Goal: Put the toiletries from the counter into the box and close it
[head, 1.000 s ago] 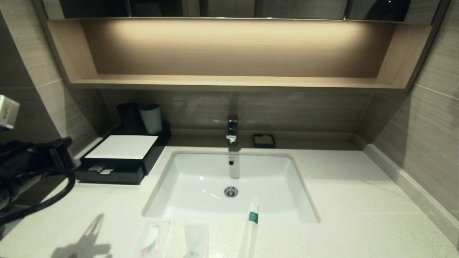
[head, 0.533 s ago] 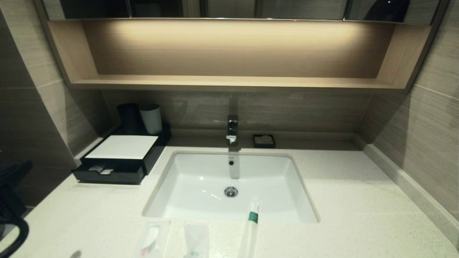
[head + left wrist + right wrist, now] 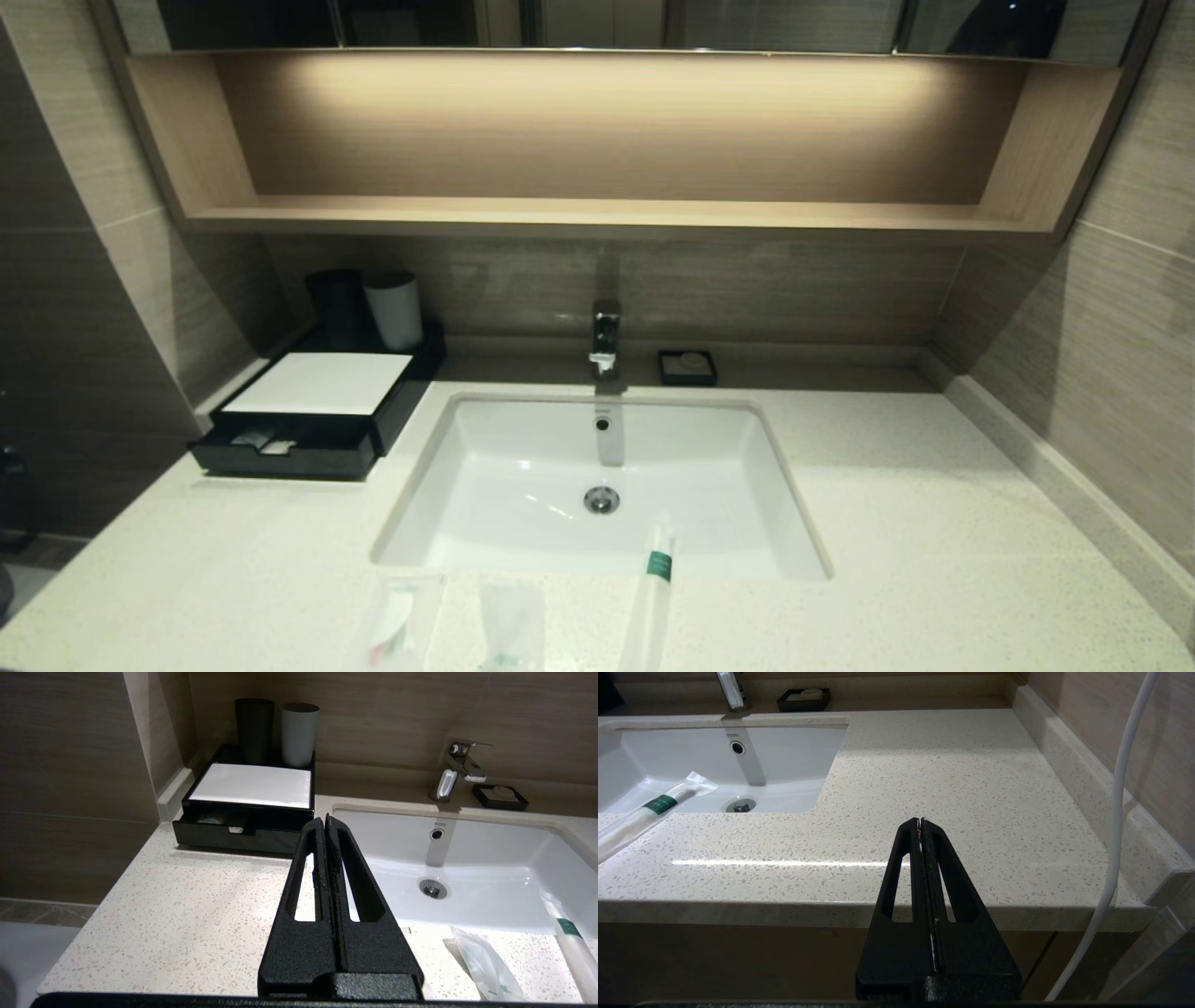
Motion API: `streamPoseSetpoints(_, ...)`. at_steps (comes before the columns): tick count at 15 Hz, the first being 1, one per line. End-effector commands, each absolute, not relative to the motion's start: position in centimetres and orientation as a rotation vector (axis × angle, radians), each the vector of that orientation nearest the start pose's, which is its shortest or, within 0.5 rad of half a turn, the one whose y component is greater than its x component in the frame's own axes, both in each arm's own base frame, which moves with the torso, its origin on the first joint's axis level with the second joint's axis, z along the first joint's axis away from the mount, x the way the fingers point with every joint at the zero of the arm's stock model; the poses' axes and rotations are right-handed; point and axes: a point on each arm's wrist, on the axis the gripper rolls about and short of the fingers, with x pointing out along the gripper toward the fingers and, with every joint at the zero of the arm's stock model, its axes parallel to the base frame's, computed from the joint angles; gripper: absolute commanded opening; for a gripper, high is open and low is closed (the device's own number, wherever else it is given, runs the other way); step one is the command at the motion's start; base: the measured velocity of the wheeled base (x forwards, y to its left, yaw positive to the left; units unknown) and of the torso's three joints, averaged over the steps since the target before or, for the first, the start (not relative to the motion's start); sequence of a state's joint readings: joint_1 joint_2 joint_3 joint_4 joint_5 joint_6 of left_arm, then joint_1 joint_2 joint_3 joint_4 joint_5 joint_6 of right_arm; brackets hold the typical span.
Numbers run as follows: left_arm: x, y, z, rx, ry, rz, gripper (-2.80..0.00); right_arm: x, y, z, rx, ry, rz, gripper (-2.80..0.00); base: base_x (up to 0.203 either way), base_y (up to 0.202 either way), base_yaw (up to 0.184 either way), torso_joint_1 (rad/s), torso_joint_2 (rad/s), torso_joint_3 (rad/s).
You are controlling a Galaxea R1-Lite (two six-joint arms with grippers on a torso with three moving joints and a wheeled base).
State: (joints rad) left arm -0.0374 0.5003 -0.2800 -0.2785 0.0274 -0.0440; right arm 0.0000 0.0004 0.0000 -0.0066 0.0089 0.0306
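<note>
Box sits at the back left of the counter, against the wall, drawer pulled partly out, a couple of small items already visible inside the drawer. Black and grey cups stand on its rear part.

Toiletries not yet packed: two flat sachets side by side at the counter's near edge in front of the sink, and the long stick pack with green band lying with its far end overhanging the basin rim.

Left claw clenched, empty, hovering high off the counter's near left edge, pointing toward the box. Right claw clenched, empty, parked beyond the counter's near right edge.

Step in hand, as I judge it: go for the next item with the left arm, likely the nearest sachet.

Doing it well:
- release the claw before descending, not at contact
- sachets are flat and slippery; come straight down, pinch across the short width, at a raised fold if any
- don't push them off the near edge
- stick pack: grip near the green band so it doesn't tip into the basin
- drop into the open drawer gap, not on the white panel
- push the drawer front squarely to close
</note>
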Motion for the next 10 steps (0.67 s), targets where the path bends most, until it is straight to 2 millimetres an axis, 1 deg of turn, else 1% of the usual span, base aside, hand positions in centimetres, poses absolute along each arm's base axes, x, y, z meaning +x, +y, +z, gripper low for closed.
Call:
streamPoseSetpoints(1,0.3,0.1,18.1,-0.047,-0.128,-0.011,-2.80,-2.3,0.0,7.6,0.031,-0.005,0.010,-2.80,0.000,0.000,0.000,0.000,0.00,0.000)
streamPoseSetpoints(3,-1.0,0.1,17.2,-0.046,-0.111,-0.011,-2.80,-2.3,0.0,7.6,0.031,-0.006,0.009,-2.80,0.000,0.000,0.000,0.000,0.00,0.000)
streamPoseSetpoints(5,-1.9,0.1,16.0,-0.017,-0.102,0.001,-2.80,-2.3,0.0,7.6,0.031,-0.006,0.009,-2.80,0.000,0.000,0.000,0.000,0.00,0.000)
streamPoseSetpoints(7,-2.3,0.1,15.2,0.027,-0.107,0.019,-2.80,-2.3,0.0,7.6,0.031,-0.006,0.009,-2.80,0.000,0.000,0.000,0.000,0.00,0.000)
streamPoseSetpoints(10,-2.4,0.1,14.9,0.032,-0.113,0.020,-2.80,-2.3,0.0,7.6,0.031,-0.006,0.009,-2.80,0.000,0.000,0.000,0.000,0.00,0.000)
